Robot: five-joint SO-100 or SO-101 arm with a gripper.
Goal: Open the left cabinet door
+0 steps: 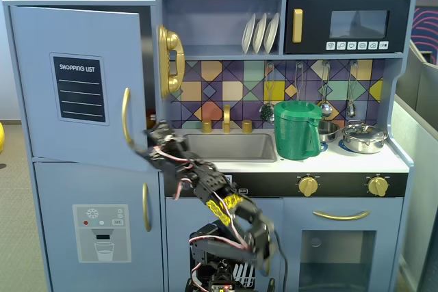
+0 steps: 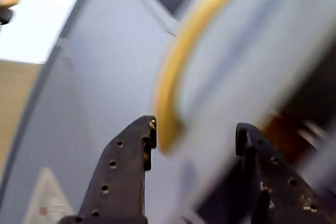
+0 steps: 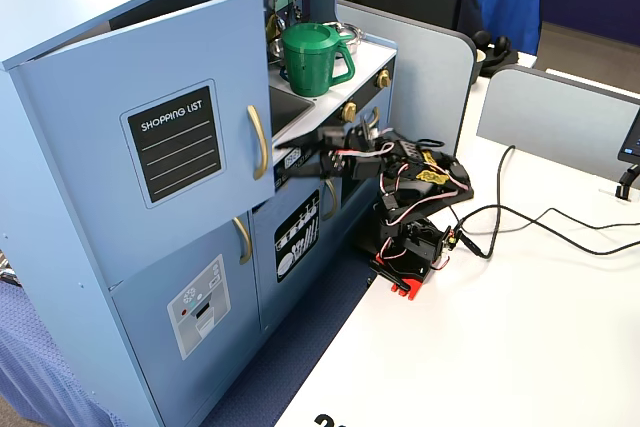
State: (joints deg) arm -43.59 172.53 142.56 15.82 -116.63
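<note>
Already the left cabinet door stands ajar, its free edge swung outward; the gripper sits spread beside the gold handle, gripping nothing.

Black arm w/ yellow labels, red/white wires, red base, perforated black fingers.

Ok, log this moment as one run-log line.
door: partly open | gripper: open, astride gold handle's lower end | arm: reaching from below | lower door: closed
</note>
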